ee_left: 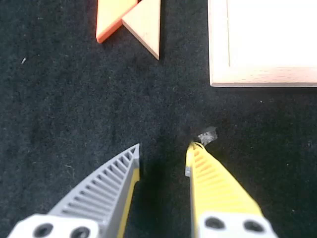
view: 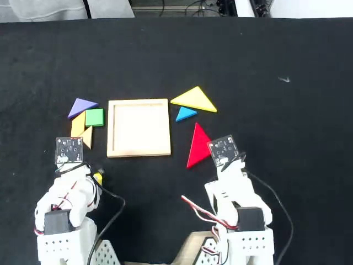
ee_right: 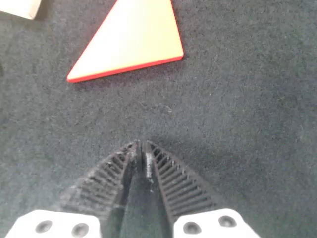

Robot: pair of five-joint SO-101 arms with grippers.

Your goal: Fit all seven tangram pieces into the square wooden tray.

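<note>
High view takes in the square wooden tray lying flat near the middle of the black table, with all seven pieces outside it on the cloth.

Four pieces cluster just left of the tray:
- The purple triangle is the farthest of the four.
- The green square sits just beside it, closest to the tray's left rim.
- The orange parallelogram is on the near side of the purple triangle.
- The small tan triangle is nearest, touching the parallelogram's right edge.

Three pieces lie right of the tray:
- The large yellow triangle is off the far right corner.
- The small blue triangle sits just nearer than it.
- The large red triangle stands apart beside the near right corner, with its point aimed away from the arms.

Left wrist view has the left claw spread with nothing between its fingers. It is over bare cloth on the near side of the tan triangle and the tray's near left corner, touching neither.

Right wrist view has the right claw pressed together on nothing, over the cloth just on the near side of the red triangle.
</note>
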